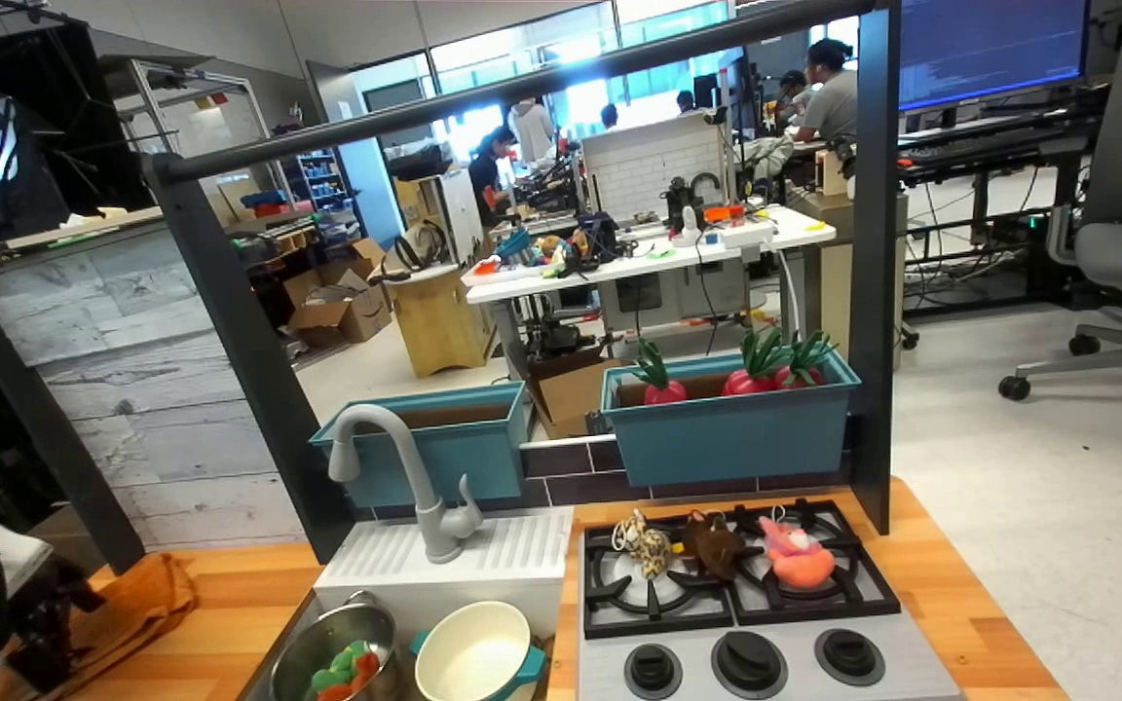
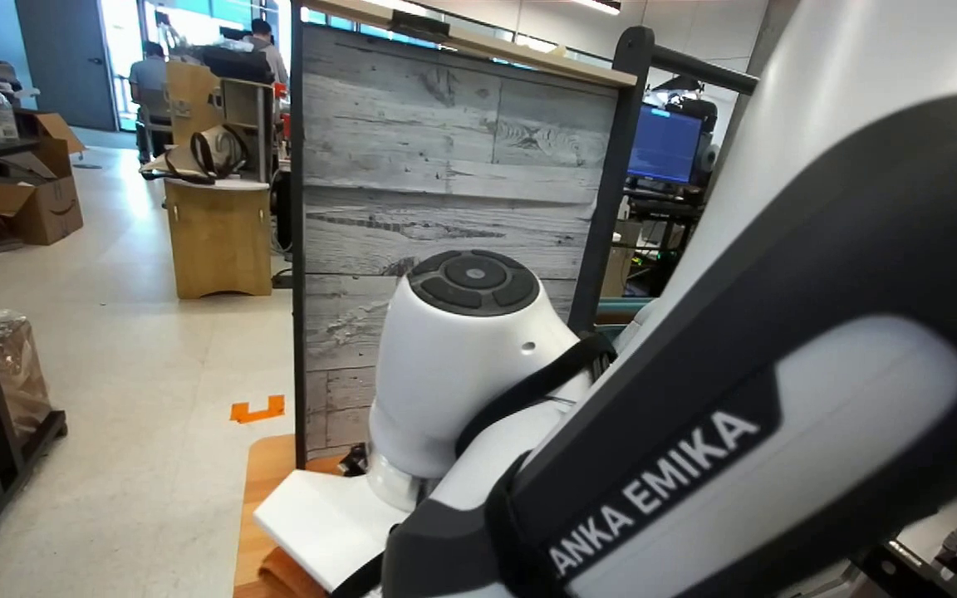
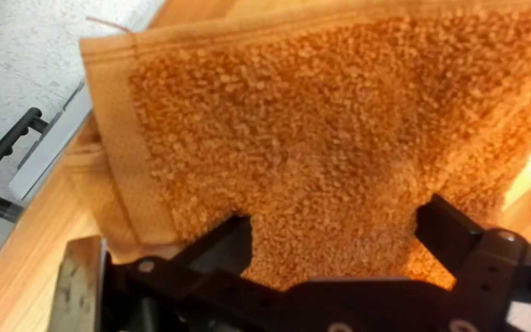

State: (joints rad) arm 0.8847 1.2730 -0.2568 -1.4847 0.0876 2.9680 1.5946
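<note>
A pale lab floor (image 1: 999, 448) spreads behind a wooden counter (image 1: 975, 604), with people (image 1: 829, 102), a littered white table (image 1: 522, 284) and a lit screen (image 1: 990, 54) further back. In the sink (image 1: 405, 596) two vessels stand side by side: a steel pot (image 1: 332, 633) with green and orange-red pieces (image 1: 337, 672) low inside it, and a cream pot (image 1: 473, 647) with teal handles, its pale inner floor in sight. Behind them rises a grey faucet (image 1: 417, 467). Of the two teal planters at the back, the one behind the faucet (image 1: 464, 472) shows a brown inside; the one behind the stove (image 1: 692, 638) (image 1: 731, 443) holds three radishes (image 1: 663, 391) with green tops. On the stove's black grates lie a spotted toy (image 1: 649, 550), a brown toy (image 1: 714, 547) and a pink-orange toy (image 1: 800, 560), above three dark knobs (image 1: 749, 664).

An orange towel (image 3: 293, 138) lies on the counter, on the side of the sink away from the stove, layered over itself at its hemmed edge. The gripper (image 3: 338, 210) is over it, fingers (image 3: 450, 230) spread wide with cloth showing between them; whether the tips touch the pile I cannot tell. A grey plank panel (image 1: 132, 370) stands close behind the towel. In an exterior view the arm (image 2: 669, 399) looms in front, hiding the gripper and all but a corner of the towel.
</note>
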